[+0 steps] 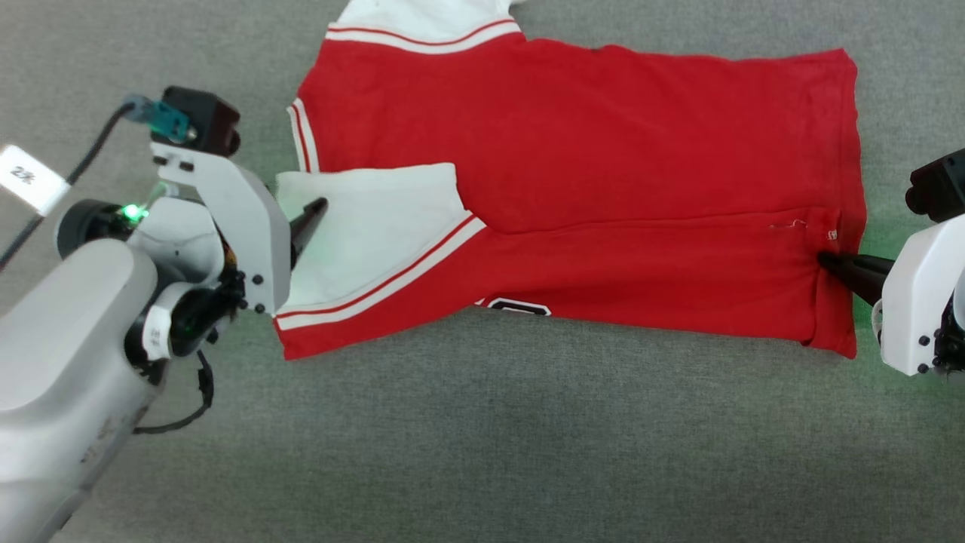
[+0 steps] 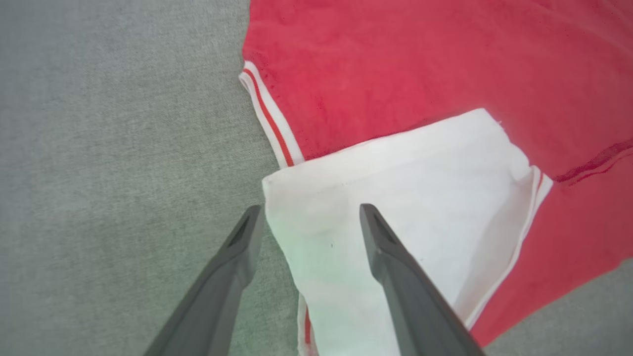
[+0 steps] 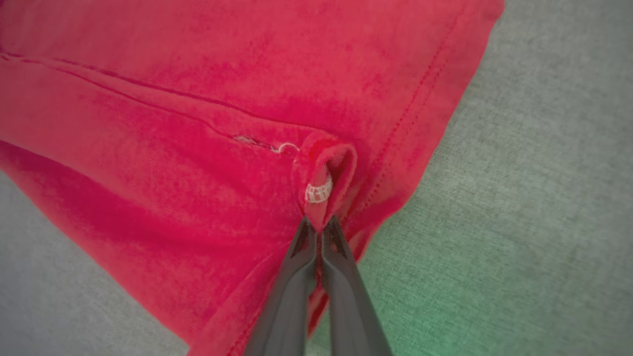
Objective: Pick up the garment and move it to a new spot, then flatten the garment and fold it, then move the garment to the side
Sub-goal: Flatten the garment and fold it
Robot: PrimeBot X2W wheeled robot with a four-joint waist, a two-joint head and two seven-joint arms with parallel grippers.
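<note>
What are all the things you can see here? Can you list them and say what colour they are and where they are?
jersey: one, red with white striped trim, lying flat in the middle, near long edge folded over.
sleeves: two, white; one folded onto the red body, one at the head view's top edge.
number: a bit of one, black with a white outline, peeking out under the folded edge.
surface: one, grey and fuzzy, under everything.
left claw: one, dark, open, one finger over the folded sleeve and one over the grey.
right claw: one, dark, shut on a pinch of the jersey's hem.
arms: two, pale; left and right sides.
</note>
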